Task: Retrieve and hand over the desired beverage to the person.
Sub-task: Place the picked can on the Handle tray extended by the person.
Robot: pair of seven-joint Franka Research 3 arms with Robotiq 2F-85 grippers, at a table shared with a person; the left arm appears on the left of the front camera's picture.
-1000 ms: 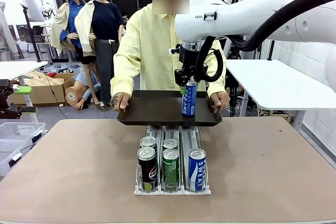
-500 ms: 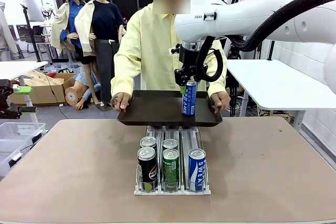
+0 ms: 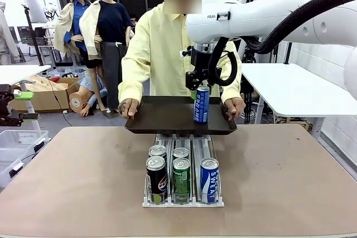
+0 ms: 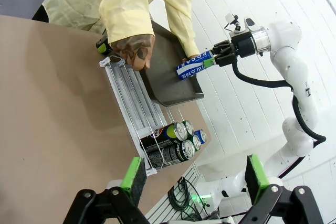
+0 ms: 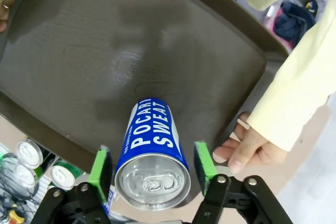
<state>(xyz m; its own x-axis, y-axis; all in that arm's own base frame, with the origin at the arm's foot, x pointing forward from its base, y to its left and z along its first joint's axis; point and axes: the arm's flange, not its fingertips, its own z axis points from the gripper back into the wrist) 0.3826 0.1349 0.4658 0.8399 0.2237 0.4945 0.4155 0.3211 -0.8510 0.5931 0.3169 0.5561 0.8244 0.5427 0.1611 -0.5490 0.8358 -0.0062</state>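
I find the left gripper [image 4: 191, 174] with its fingers spread and nothing between them, off beyond the table's left edge. The can rack [image 3: 184, 203] sits mid-table, with bare table either side. Beyond it, the person [image 3: 162, 48] holds the tray [image 3: 162, 116] by both side edges. The blue can [image 3: 201, 104] stands upright on the tray toward my right arm's side. The right gripper [image 3: 199, 86] straddles the can's top, pads parted with a gap each side.

Glossy printed metal blue can [image 5: 152, 148], bare shiny lid; tray [image 5: 105, 51] matt dark, faintly grained; table [image 3: 83, 182] smooth matt brown.
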